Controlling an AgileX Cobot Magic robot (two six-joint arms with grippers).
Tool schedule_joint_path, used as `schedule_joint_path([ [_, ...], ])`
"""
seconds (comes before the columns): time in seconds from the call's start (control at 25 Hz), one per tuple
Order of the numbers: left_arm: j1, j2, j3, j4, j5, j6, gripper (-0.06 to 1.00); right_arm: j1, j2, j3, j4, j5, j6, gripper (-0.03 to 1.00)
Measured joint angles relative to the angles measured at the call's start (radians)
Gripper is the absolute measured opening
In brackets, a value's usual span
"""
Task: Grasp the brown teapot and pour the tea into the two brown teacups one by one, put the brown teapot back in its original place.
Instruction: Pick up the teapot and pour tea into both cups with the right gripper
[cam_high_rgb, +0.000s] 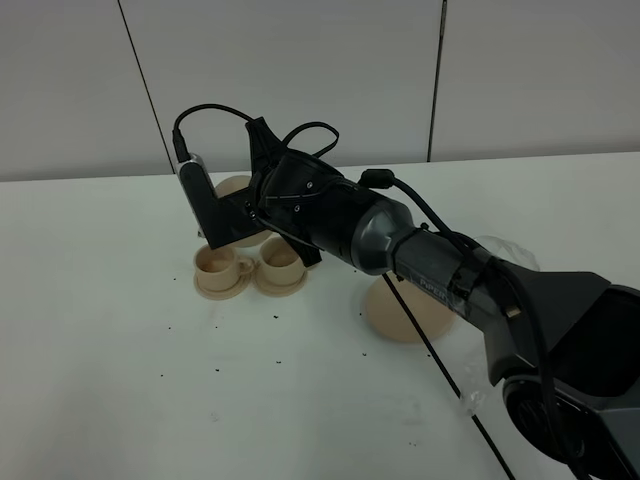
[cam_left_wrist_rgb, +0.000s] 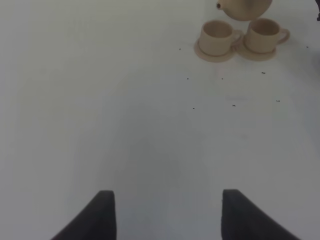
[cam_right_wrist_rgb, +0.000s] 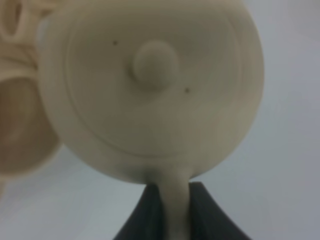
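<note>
Right fingers (cam_right_wrist_rgb: 142, 220): clamped tight on the loop handle of the brown teapot (cam_right_wrist_rgb: 150, 85), whose knobbed lid faces them. The pot sits just beyond the tips, close beside the two teacups (cam_high_rgb: 215, 262) (cam_high_rgb: 280, 255).
Wide saucer (cam_high_rgb: 400, 310): well behind the right fingers, under the forearm.
Left fingers (cam_left_wrist_rgb: 95, 220): spread apart, holding nothing, over the counter (cam_left_wrist_rgb: 75, 100). The cups are well ahead.

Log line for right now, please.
right end effector: shut on brown teapot handle | teapot: held up beside two brown teacups | wide saucer: vacant | left end effector: open
</note>
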Motion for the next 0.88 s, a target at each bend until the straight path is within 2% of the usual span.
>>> schedule_joint_path([
  [0.88,0.000,0.000,0.000,0.000,0.000,0.000,0.53,0.000,0.000,0.000,-0.049,-0.007,0.000,0.09],
])
